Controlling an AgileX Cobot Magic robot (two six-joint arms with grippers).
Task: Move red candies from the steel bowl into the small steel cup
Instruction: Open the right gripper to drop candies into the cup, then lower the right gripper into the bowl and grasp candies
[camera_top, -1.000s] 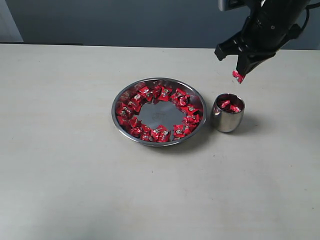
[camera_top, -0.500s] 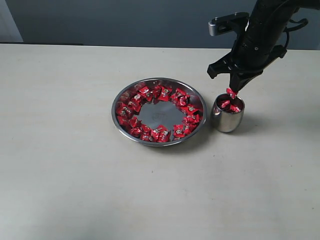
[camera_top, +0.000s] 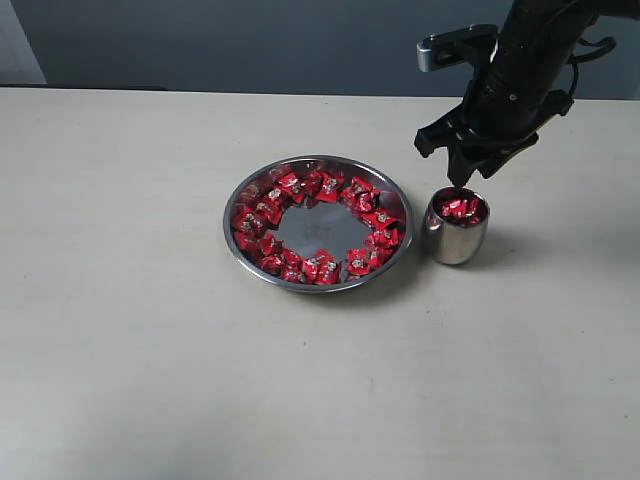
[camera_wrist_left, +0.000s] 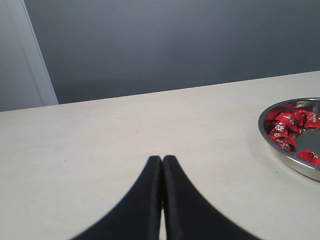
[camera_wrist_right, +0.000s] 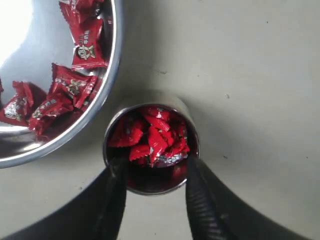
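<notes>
The black right gripper (camera_top: 468, 172) hangs just over the small shiny steel cup (camera_top: 455, 242). Its fingers are spread and hold nothing. Red wrapped candies (camera_top: 461, 208) lie in the cup. Many more sit in the wide steel bowl (camera_top: 300, 284) to its left. The left gripper (camera_wrist_left: 161, 162) is pressed together.

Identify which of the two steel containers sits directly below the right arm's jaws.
The small steel cup: narrow, rounded, with the right gripper just above its mouth. The wide, shallow steel bowl lies off to one side.
</notes>
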